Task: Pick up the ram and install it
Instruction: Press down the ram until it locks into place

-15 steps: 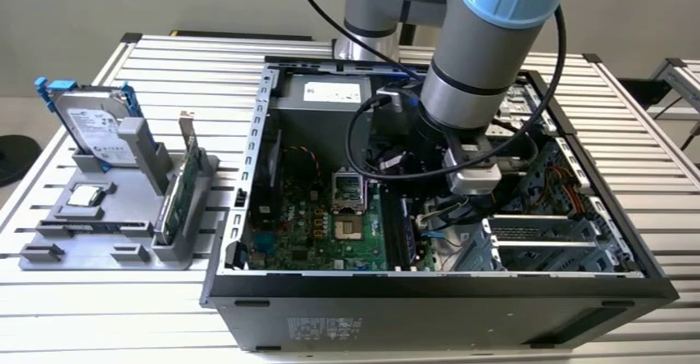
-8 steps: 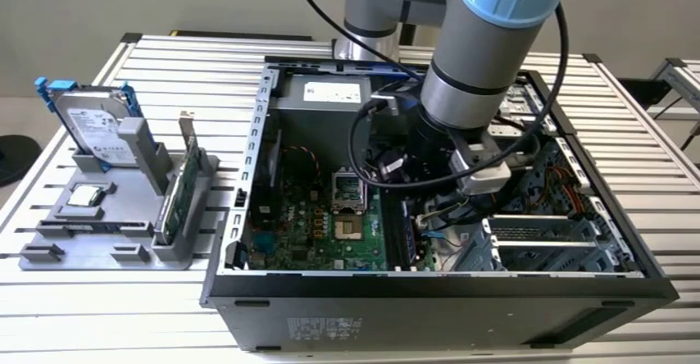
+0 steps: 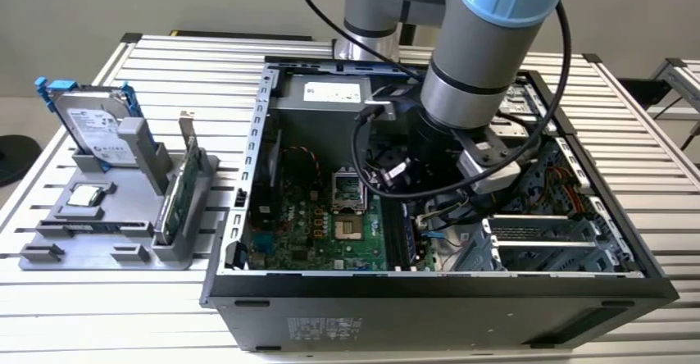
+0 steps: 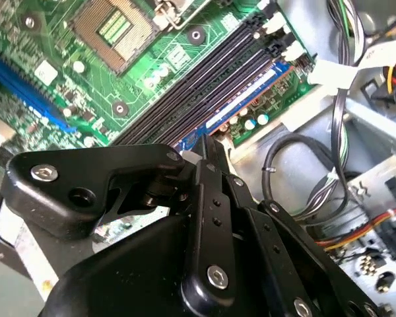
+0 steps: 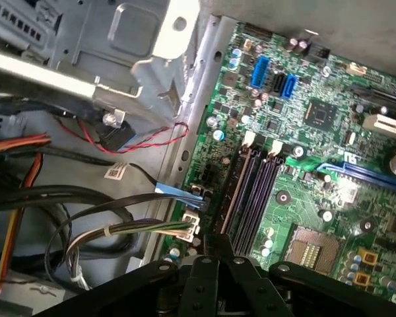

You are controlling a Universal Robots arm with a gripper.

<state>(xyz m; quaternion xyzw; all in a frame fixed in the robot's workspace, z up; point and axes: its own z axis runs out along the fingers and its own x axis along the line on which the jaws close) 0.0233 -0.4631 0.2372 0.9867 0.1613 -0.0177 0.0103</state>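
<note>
A robot arm reaches down into an open computer case (image 3: 262,216) lying on a slatted metal table (image 3: 65,323); in the exterior view the arm's wrist sits over the middle of the case, just right of the green motherboard (image 3: 317,233).

In both wrist views the gripper (image 4: 208,142) hangs directly over the bank of black memory slots (image 4: 204,86); its two dark fingers (image 4: 214,158) are drawn narrow, close together, with their tips at the near end of the slots.

The ram (image 4: 241,99) appears to stand edge-on in the outermost slot, a thin bluish-green strip running away from the fingertips toward the white latches (image 4: 277,26) at the far end; the angle is steep, so whether the fingers grip it or only press on its top edge is uncertain, and whether it is fully seated cannot be judged.

On the exterior view's left, a grey parts stand (image 3: 110,225) holds a silver hard drive (image 3: 98,126) with blue rails and a green expansion card (image 3: 180,192).

Judging by this, the pick-up is done and the work is at the insertion stage; a fully latched stick is not yet shown.
</note>
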